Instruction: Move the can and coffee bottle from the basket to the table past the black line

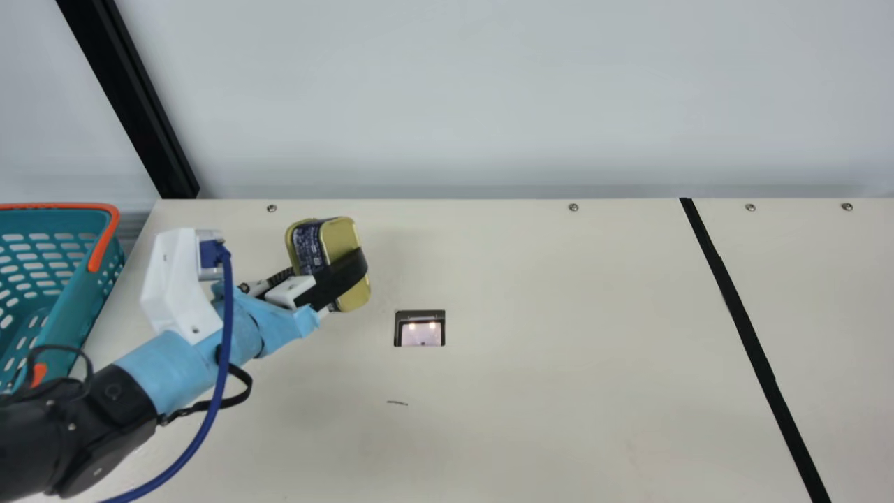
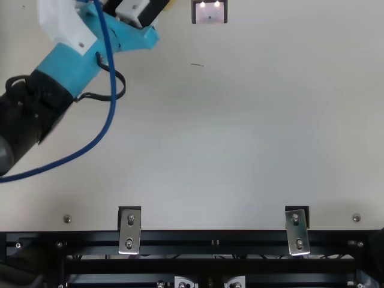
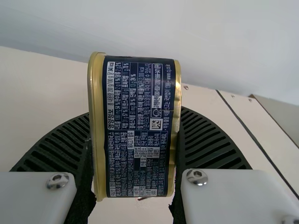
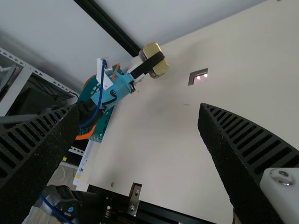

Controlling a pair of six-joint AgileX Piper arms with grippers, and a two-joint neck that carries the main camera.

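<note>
Main view: one gold-and-navy can (image 1: 347, 239), tilted, above the far left of the table (image 1: 531, 363), right of the teal basket (image 1: 78, 300); black line (image 1: 742, 325) well apart, right.
Top view: left arm (image 2: 66, 66), far left.
Left wrist view: left gripper (image 3: 134, 112), closed on the can's two sides; best carried steadily, levelled, and released only when supported past the line.
Right wrist view: right gripper (image 4: 139, 108), wide open, empty.

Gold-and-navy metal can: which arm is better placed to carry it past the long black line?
Left, probably: the left gripper already clamps the can. The right gripper is open and empty, though the black line lies toward the robot's right.
</note>
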